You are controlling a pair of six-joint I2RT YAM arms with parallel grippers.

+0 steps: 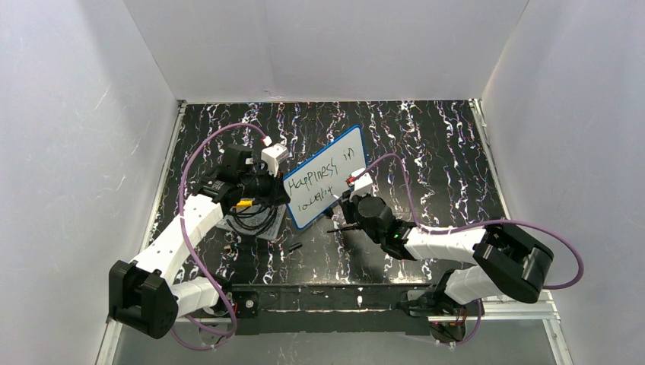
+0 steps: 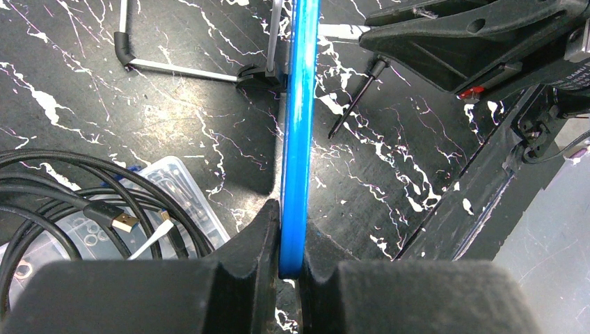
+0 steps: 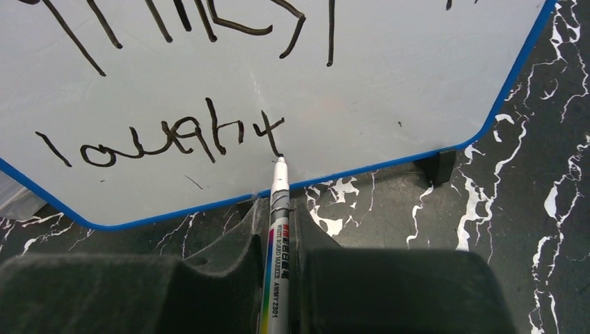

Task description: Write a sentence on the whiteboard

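Note:
The whiteboard (image 1: 325, 176), white with a thin blue rim, stands tilted on the dark marbled table. The sentence (image 1: 319, 180) on it reads "Happiness in" above "laught"; the lower line (image 3: 163, 138) fills the right wrist view. My left gripper (image 2: 292, 261) is shut on the board's blue rim (image 2: 299, 139), seen edge-on. My right gripper (image 3: 278, 229) is shut on a white whiteboard marker (image 3: 277, 229). The marker's tip (image 3: 280, 161) rests at the foot of the last "t", near the board's lower edge (image 3: 389, 165). In the top view my right gripper (image 1: 351, 204) sits just below the board's lower right.
A clear plastic tray with a coiled black cable (image 2: 104, 223) (image 1: 251, 217) lies left of the board, under my left arm. A wire board stand (image 2: 181, 68) lies behind the board, and a thin black stick (image 2: 355, 97) in front of it. A small black cap (image 1: 294, 247) lies near the front rail (image 1: 327, 298).

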